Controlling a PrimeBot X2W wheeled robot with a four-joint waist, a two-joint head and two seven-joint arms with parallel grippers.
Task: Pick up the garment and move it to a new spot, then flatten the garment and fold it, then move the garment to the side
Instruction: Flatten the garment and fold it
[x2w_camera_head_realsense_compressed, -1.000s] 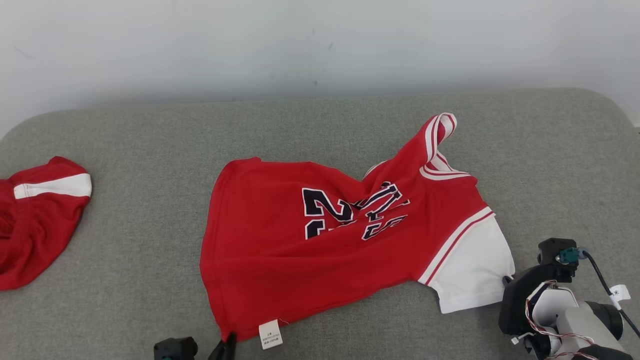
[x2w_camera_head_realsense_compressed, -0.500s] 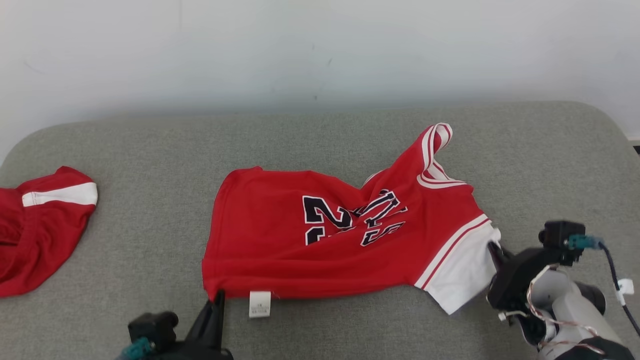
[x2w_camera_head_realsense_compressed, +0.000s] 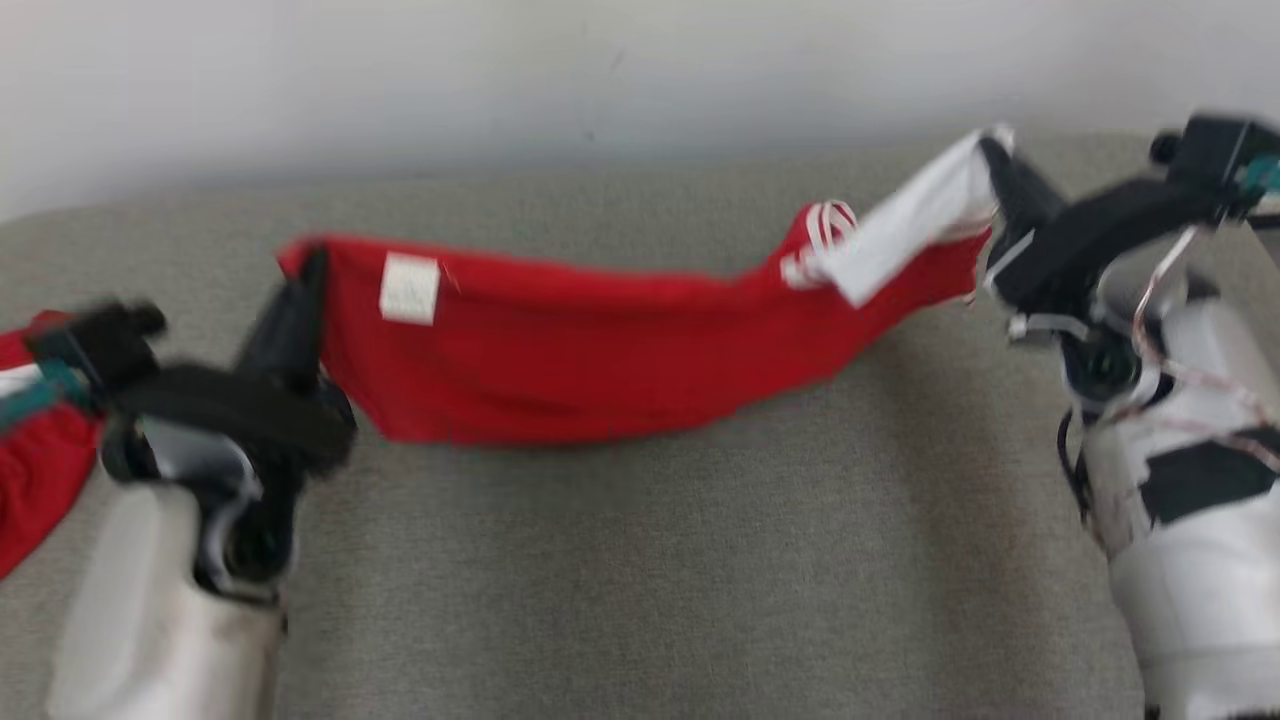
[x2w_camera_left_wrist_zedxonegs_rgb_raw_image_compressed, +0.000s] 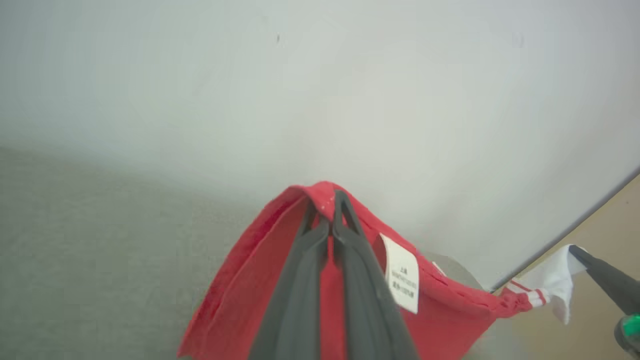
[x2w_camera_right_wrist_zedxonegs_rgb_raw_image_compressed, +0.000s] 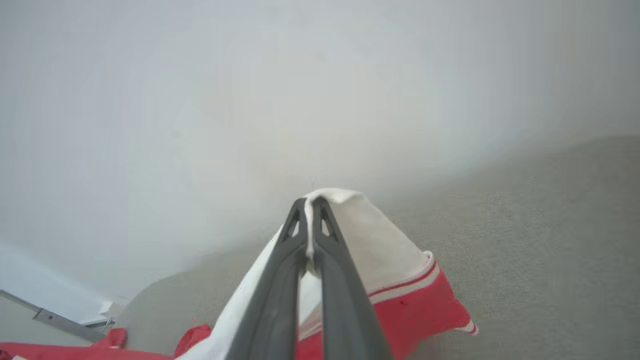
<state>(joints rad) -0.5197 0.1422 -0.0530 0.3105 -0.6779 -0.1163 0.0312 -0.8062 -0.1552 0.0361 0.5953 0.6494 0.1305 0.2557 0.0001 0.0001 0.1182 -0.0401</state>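
The garment (x2w_camera_head_realsense_compressed: 560, 350) is a red jersey with white sleeves and a white label. It hangs stretched between my two grippers above the grey surface, sagging in the middle. My left gripper (x2w_camera_head_realsense_compressed: 310, 265) is shut on its red hem corner beside the label (x2w_camera_left_wrist_zedxonegs_rgb_raw_image_compressed: 402, 272); the same grip shows in the left wrist view (x2w_camera_left_wrist_zedxonegs_rgb_raw_image_compressed: 327, 200). My right gripper (x2w_camera_head_realsense_compressed: 990, 155) is shut on the white sleeve (x2w_camera_right_wrist_zedxonegs_rgb_raw_image_compressed: 380, 250), with its fingertips (x2w_camera_right_wrist_zedxonegs_rgb_raw_image_compressed: 310, 202) pinching the cloth's edge. The jersey's printed front is hidden.
Another red garment with a white stripe (x2w_camera_head_realsense_compressed: 30, 470) lies at the far left, partly behind my left arm. The grey padded surface (x2w_camera_head_realsense_compressed: 650, 580) spreads below, with a pale wall (x2w_camera_head_realsense_compressed: 500, 80) close behind it.
Both grippers have risen and moved toward the wall, lifting the jersey off the surface by its near edge so it now hangs between them. The head view has shifted too.
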